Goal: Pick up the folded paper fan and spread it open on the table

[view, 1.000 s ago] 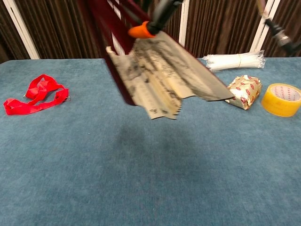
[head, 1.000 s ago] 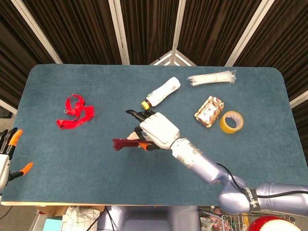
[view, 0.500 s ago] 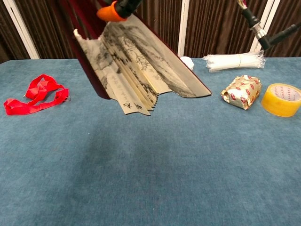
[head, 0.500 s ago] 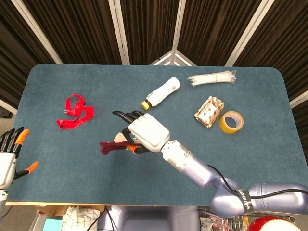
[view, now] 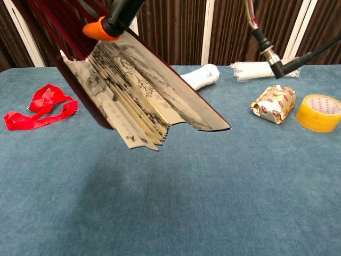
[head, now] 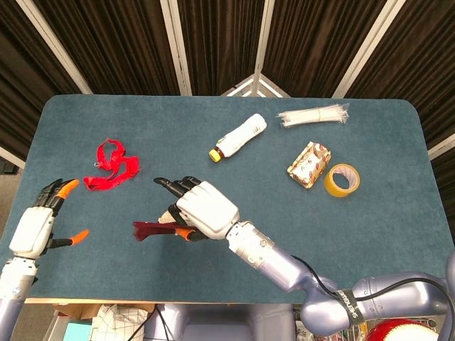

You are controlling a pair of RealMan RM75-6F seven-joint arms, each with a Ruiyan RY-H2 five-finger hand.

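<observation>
The paper fan [view: 138, 90] hangs in the air over the table, partly spread, its dark red ribs and ink-painted folds fanning down toward the right. In the head view only its red end [head: 146, 230] pokes out left of my right hand [head: 202, 211], which grips it above the table's front-middle. An orange fingertip [view: 98, 29] of that hand presses on the fan's top. My left hand [head: 39, 224] hovers open at the table's front-left corner, fingers apart, holding nothing, well left of the fan.
A red ribbon [head: 110, 165] lies at the left. A white bottle [head: 238, 136] lies behind the fan. At the right are a bundle of white ties [head: 313, 115], a wrapped packet [head: 308, 164] and a yellow tape roll [head: 342, 180].
My right hand has carried the fan leftward and toward the front. The fan has spread a little wider. My left hand has moved further into view over the front-left corner.
</observation>
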